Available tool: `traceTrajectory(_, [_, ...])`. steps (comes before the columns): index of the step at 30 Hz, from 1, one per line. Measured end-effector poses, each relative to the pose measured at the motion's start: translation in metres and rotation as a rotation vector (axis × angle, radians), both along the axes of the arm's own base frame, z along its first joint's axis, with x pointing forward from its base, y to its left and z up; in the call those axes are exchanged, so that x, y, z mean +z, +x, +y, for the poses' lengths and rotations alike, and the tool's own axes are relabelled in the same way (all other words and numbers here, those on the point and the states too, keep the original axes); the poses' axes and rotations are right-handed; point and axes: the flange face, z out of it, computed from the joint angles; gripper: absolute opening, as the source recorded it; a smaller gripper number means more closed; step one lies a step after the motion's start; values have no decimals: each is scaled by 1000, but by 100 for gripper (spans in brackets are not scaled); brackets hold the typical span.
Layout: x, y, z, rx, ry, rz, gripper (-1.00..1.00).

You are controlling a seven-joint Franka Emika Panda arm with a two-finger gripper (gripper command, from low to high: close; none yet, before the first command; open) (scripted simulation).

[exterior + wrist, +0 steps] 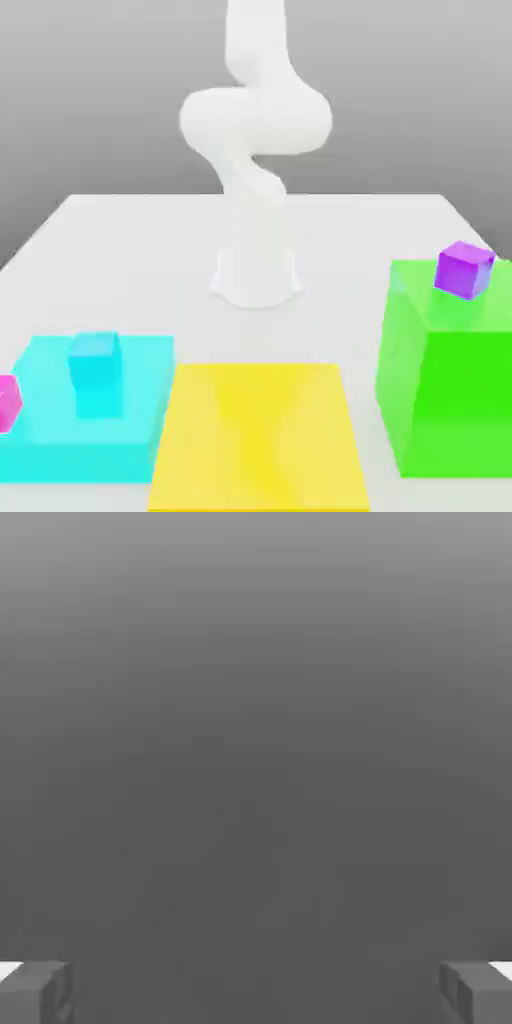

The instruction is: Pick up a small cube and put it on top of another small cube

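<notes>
Fingertips (35, 992) sit spread wide at the two edges of the hand view, so the gripper (256, 994) is fully spread with nothing between its pads, only plain grey beyond them. By my reading the task has not started: no cube is held and none is stacked.

Three small cubes appear in the exterior view, all well apart from the hand. A purple cube (464, 269) rests atop the green block (450, 400). A cyan cube (94, 372) stands on the cyan slab (40, 420). A magenta cube (8, 402) sits at that slab's edge. One yellow slab (258, 435) lies between them. Reaching, grasping, carrying and placing all remain.
</notes>
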Motion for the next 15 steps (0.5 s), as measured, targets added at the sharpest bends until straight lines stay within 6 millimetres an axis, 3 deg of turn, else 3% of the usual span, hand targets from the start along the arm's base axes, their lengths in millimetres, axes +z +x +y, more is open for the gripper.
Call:
traceTrajectory(3, [-43,15,57,122,-159,90,0])
traceTrajectory(7, [-107,16,132,303,-363,199,0])
traceTrajectory(11, [-175,-1,198,496,-565,292,0])
traceTrajectory(15, [-241,-35,253,702,-766,368,0])
